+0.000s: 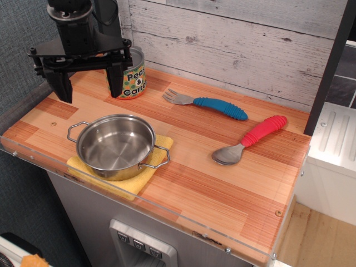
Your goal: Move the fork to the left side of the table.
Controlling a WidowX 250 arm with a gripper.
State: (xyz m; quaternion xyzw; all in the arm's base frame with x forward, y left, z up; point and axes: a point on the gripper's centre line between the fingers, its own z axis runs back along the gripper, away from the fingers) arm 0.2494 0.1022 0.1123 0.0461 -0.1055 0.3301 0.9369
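Observation:
The fork (207, 103), with silver tines and a ribbed bright-blue handle, lies flat on the striped wooden table (222, 183) at the back middle, tines pointing left. My gripper (90, 88) hangs at the back left, well to the left of the fork. Its two black fingers are spread wide apart and hold nothing.
A silver spoon with a red ribbed handle (250, 140) lies right of the fork. A steel pot (115, 146) sits on a yellow cloth (131, 182) at the front left. A peas-and-carrots can (132, 77) stands behind the gripper. A plank wall runs along the back.

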